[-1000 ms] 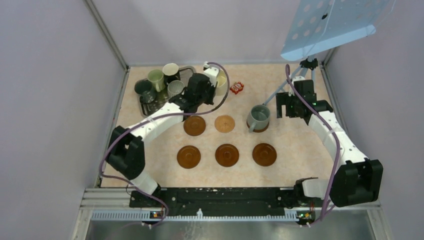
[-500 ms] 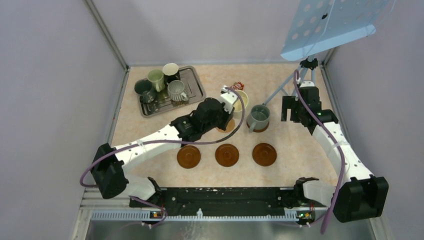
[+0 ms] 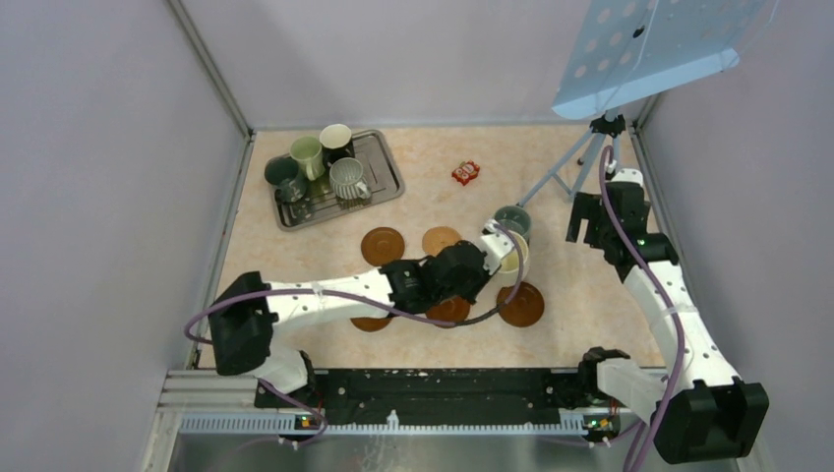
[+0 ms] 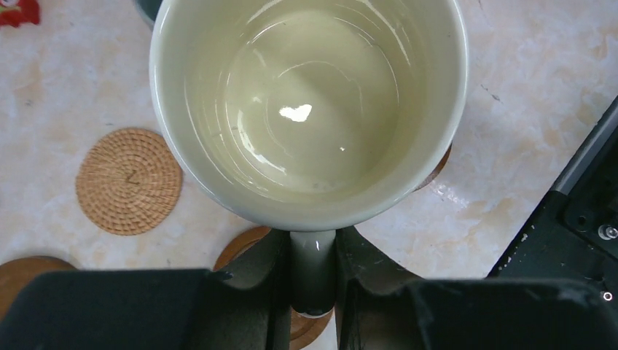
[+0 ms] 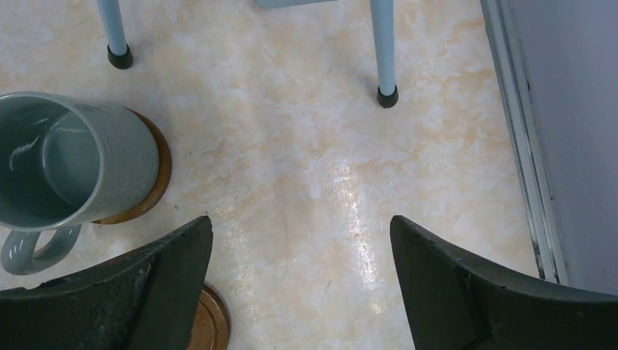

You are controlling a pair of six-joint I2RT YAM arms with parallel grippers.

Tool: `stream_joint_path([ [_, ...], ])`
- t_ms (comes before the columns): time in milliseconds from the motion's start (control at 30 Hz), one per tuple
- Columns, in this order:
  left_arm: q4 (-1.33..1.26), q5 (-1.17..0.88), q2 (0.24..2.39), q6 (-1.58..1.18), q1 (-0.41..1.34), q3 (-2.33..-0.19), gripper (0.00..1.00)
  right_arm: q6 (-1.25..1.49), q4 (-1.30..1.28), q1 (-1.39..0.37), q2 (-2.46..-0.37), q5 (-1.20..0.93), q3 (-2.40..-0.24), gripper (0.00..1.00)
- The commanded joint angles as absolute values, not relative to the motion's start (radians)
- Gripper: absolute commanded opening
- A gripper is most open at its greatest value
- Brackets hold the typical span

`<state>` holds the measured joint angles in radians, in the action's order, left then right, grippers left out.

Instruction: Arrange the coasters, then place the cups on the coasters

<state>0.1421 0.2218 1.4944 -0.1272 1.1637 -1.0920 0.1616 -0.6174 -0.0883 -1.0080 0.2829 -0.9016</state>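
My left gripper [image 3: 490,264] [image 4: 313,244] is shut on the handle of the cream cup [image 3: 513,259] [image 4: 310,109]. It holds the cup upright, just behind the front right coaster [image 3: 522,306]. The grey-blue cup [image 3: 511,219] [image 5: 58,160] stands on a dark coaster [image 5: 159,175] at the back right. To its right, my right gripper [image 3: 590,218] [image 5: 300,226] is open with nothing in it. The tan coaster [image 3: 442,239] [image 4: 129,181] and a dark coaster [image 3: 382,245] lie bare. My left arm partly hides two front coasters [image 3: 449,311]. Several cups [image 3: 346,177] stand in the tray.
The metal tray [image 3: 387,175] sits at the back left. A small red packet [image 3: 465,172] [image 4: 18,11] lies at the back centre. Tripod legs [image 3: 561,177] [image 5: 384,51] stand at the back right under a pale blue board, close to the right wall rail [image 5: 521,146].
My left arm has carried the cream cup from beside the tray, rightward and forward, to the front right coaster. My right arm has drawn back to the right, away from the grey-blue cup.
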Motion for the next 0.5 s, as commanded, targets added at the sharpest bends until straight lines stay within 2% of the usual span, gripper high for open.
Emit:
stream_joint_path([
  [0,-0.007,0.322,1.559,-0.218,1.225,-1.173,0.0,0.208,-0.599,-0.077,-0.974,0.305,-0.893,0.9],
  [467,0.124,0.386,1.79,-0.377,1.303,-1.32,0.0,0.215,-0.59,-0.073,-0.935,0.285,-0.864,0.9],
])
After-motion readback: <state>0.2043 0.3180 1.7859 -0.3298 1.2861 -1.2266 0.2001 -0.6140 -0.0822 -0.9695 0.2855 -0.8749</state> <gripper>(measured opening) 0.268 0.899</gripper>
